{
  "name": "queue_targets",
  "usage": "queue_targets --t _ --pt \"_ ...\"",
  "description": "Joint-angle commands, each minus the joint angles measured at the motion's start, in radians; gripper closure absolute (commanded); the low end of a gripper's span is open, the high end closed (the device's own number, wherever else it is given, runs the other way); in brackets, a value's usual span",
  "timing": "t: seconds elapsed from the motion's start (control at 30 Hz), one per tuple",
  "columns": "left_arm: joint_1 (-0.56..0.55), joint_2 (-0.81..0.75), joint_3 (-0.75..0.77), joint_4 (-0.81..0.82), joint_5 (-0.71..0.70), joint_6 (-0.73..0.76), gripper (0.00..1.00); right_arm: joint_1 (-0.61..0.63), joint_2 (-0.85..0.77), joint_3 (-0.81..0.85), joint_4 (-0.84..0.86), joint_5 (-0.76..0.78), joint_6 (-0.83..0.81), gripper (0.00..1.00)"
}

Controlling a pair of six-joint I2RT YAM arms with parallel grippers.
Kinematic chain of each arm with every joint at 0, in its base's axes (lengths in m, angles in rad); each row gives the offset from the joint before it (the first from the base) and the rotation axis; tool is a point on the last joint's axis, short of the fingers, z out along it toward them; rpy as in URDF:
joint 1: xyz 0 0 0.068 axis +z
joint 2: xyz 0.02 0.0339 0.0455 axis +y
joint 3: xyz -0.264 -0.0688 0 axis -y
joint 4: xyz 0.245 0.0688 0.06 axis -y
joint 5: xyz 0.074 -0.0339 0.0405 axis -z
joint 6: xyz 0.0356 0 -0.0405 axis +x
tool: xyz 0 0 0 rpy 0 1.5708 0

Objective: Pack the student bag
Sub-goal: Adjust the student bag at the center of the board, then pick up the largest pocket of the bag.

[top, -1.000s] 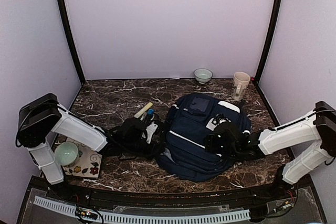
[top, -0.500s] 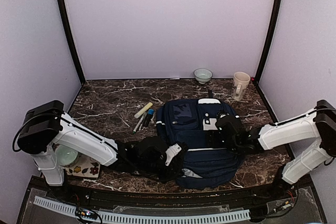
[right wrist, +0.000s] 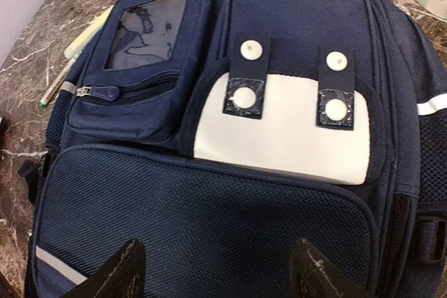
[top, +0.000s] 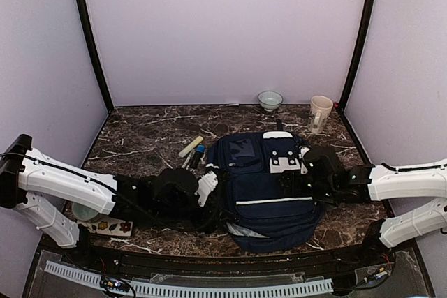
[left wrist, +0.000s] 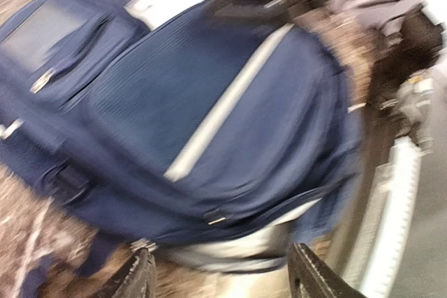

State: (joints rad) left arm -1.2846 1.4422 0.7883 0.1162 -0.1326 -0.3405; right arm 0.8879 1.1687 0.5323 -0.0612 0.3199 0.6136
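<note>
Top external: the student bag [top: 269,186] lay flat, pockets up, near the front table edge. The left gripper [top: 204,190] sat at its left side and the right gripper [top: 302,181] over its right half. Pens [top: 192,151] lay just beside its far-left corner.

Left wrist: blurred. Jaws apart, gripping nothing.

Right wrist: jaws spread, empty, above the mesh pocket [right wrist: 209,221].

Judgement: a compartment gaped open at the bag's near-left end. Pin the fabric with one arm while the other draws the zip pull [right wrist: 98,92], then fetch the pens.
</note>
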Motion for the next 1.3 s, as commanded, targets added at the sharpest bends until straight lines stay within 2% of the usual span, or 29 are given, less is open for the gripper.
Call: queue_targets --t 0.0,0.07,0.17,0.23,0.33,0.57,0.77,1.03,1.13,1.27 --pt "0.005 0.044 -0.025 -0.139 -0.183 0.058 0.40 -0.004 -0.038 -0.017 0.010 -0.119 -0.040 0.29" --pt "0.021 0.056 -0.041 -0.113 -0.168 0.061 0.48 -0.004 -0.048 -0.022 0.002 -0.128 -0.037 0.29" --pt "0.088 0.065 -0.089 -0.025 -0.031 0.045 0.57 -0.003 -0.063 -0.034 0.000 -0.135 -0.031 0.29" --pt "0.126 0.063 -0.139 0.048 0.062 0.048 0.58 -0.003 -0.069 -0.039 -0.001 -0.141 -0.028 0.29" --pt "0.144 0.068 -0.179 0.119 0.095 0.063 0.59 -0.002 -0.077 -0.047 -0.003 -0.151 -0.025 0.29" --pt "0.159 0.174 -0.142 0.165 0.194 0.105 0.63 -0.003 -0.079 -0.046 -0.009 -0.152 -0.028 0.29" --pt "0.166 0.256 -0.090 0.202 0.166 0.143 0.70 -0.003 -0.062 -0.060 0.028 -0.174 -0.025 0.28" --pt "0.169 0.284 -0.074 0.222 0.098 0.184 0.69 0.003 -0.059 -0.048 0.010 -0.212 -0.042 0.28" --pt "0.168 0.284 -0.076 0.211 0.057 0.196 0.63 0.011 -0.065 -0.046 0.008 -0.218 -0.043 0.28" --pt "0.169 0.254 -0.124 0.267 0.073 0.230 0.48 0.022 -0.062 -0.046 0.012 -0.217 -0.043 0.28"
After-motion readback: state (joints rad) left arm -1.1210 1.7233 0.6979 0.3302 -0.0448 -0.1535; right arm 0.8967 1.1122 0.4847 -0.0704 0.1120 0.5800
